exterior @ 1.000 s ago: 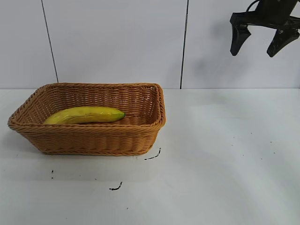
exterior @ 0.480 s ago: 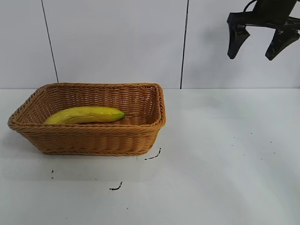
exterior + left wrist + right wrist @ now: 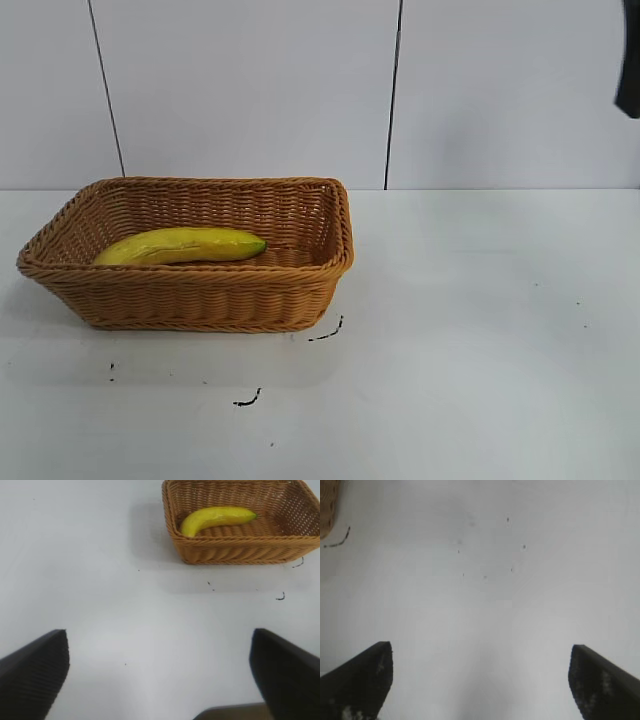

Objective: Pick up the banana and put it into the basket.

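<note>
A yellow banana (image 3: pixel 182 245) lies lengthwise inside a tan wicker basket (image 3: pixel 200 300), resting on the basket floor near its front wall. The basket sits on a white table (image 3: pixel 480 340) at the left of the outside view. Judging by this, the placing step looks done: the fruit is inside and nothing touches it.

The right gripper (image 3: pixel 480 680) hangs over bare table, well apart from the basket, with its two dark fingers (image 3: pixel 357 680) spread wide and nothing between them. From outside, only a dark sliver of it shows at the upper right edge.

The left gripper (image 3: pixel 160 675) rests idle, its fingers wide apart and empty, looking across the table toward the basket.
</note>
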Controlling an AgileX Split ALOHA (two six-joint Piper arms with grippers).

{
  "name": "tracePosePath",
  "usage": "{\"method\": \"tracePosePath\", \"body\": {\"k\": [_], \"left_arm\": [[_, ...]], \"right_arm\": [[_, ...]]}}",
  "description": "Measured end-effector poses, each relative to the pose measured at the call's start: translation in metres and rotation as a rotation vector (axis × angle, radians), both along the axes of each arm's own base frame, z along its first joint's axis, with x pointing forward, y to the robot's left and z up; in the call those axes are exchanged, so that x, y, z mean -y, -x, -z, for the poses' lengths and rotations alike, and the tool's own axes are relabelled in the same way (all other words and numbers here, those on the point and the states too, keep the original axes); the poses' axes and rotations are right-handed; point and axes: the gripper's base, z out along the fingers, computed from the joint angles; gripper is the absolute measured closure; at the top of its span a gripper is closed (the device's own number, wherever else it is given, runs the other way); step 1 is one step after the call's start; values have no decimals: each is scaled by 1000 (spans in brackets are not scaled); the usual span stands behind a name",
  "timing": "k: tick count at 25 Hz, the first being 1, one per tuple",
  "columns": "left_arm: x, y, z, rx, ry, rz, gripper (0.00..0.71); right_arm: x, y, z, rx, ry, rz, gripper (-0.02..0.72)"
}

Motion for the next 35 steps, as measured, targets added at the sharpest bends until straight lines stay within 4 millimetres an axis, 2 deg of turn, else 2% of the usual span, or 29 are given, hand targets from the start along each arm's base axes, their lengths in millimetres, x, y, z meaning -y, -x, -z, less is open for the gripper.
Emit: {"method": "tracePosePath", "body": {"k": [6, 11, 22, 27, 35], "left_arm": [[0, 0, 0, 0, 0, 0, 15], [0, 0, 0, 0, 0, 0, 15], [0, 0, 0, 0, 0, 0, 15], [0, 0, 0, 0, 0, 0, 15], [0, 0, 0, 0, 0, 0, 15]], "right_arm": [[2, 66, 25, 211, -6, 4, 27], [3, 102, 49, 333, -12, 8, 27], [5, 133, 44, 564, -24, 25, 27], [6, 155, 42, 705, -31, 26, 27], [6, 158, 42, 726, -32, 26, 27]]}}
